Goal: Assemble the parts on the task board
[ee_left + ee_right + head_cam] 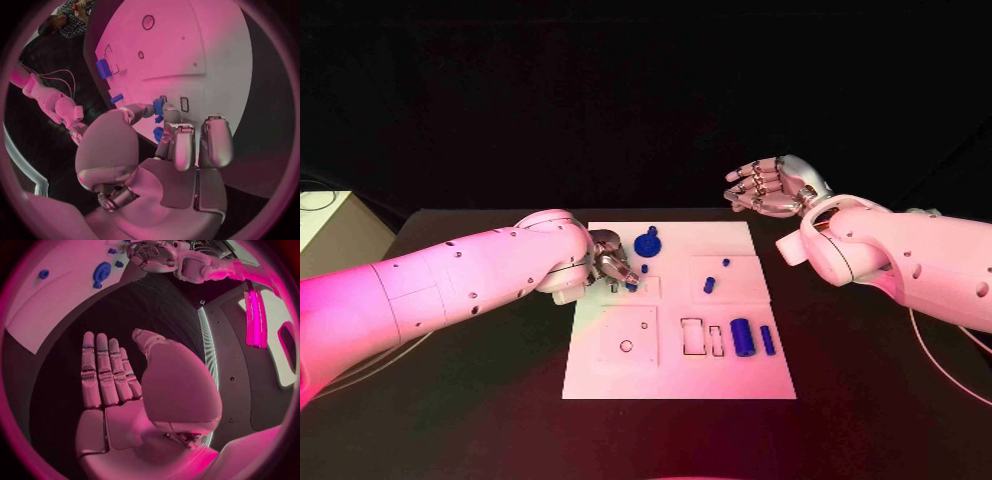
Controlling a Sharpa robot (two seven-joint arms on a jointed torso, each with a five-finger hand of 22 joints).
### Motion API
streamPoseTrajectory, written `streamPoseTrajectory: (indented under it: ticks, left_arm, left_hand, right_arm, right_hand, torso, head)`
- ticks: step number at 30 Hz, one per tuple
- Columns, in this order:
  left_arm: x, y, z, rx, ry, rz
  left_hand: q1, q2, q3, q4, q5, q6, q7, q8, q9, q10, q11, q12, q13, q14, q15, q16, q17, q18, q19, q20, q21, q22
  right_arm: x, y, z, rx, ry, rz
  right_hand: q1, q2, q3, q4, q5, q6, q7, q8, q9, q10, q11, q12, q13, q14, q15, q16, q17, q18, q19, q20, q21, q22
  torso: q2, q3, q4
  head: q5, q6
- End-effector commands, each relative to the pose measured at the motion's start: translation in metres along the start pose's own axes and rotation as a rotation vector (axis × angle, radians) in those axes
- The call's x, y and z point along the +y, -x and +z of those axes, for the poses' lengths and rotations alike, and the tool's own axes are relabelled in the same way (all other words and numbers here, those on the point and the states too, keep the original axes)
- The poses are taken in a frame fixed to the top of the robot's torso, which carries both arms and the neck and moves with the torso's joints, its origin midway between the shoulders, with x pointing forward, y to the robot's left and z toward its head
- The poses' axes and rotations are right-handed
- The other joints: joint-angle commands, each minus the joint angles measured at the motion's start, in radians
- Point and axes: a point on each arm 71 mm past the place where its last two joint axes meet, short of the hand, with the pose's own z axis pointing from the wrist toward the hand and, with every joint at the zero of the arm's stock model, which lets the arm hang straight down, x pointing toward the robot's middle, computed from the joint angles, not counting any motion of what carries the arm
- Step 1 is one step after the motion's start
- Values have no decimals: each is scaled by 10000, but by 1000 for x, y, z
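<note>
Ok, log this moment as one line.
left hand: pinching small blue part over task board | right hand: open, off board

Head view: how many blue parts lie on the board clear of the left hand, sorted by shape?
Round knob: 1
Short pegs: 3
Thick cylinder: 1
Thin rod: 1
Total: 6 clear of the hand. The left hand pinches at least one more blue piece.

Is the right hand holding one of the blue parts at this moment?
No, the right hand is held flat with nothing in its palm, off the task board over the black table.
</note>
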Motion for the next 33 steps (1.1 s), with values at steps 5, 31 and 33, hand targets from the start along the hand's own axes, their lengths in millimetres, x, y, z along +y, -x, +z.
streamPoseTrajectory:
  ticks: [5, 31, 33]
  left_arm:
    - [0, -3, 1, 205, 24, 346]
    - [-1, -7, 4, 438, 141, 619]
    - [-1, -9, 5, 459, 146, 645]
  left_hand:
    - [11, 77, 2361, -2446, 47, 57, 6, 24, 5, 152, -84, 25, -7, 797, -83, -35, 1770, -176, 19, -32, 56, 2]
    - [13, 75, 2367, -2453, 57, 64, 4, 16, 9, 138, -86, 3, -37, 795, -87, -40, 1762, -180, 26, -38, 64, 19]
    - [11, 78, 2369, -2450, 57, 64, 5, 12, 10, 126, -85, -12, -60, 795, -87, -41, 1760, -179, 23, -39, 61, 13]
  right_arm:
    - [0, 0, 0, 35, 120, 273]
    - [-2, -1, -1, 132, 9, 369]
    - [-2, -1, -1, 135, 3, 373]
  right_hand:
    - [-87, 4, 18, -87, 26, -27, 166, -39, -26, 51, 46, -84, -84, 5, 39, -92, -50, 66, -15, 56, -26, -90]
    - [-156, 2, -3, -119, 30, -18, 215, -61, -50, 74, 78, -123, -242, 48, 58, -195, -142, 64, -9, 72, -27, -269]
    - [-158, 3, -4, -123, 31, -18, 218, -63, -52, 73, 81, -126, -254, 47, 61, -205, -150, 63, -12, 74, -28, -284]
  torso:
    - [-4, -11, -3]
    - [22, -12, -12]
    - [16, -10, -8]
  head:
    - [12, -46]
    - [0, -90]
    - [2, -115]
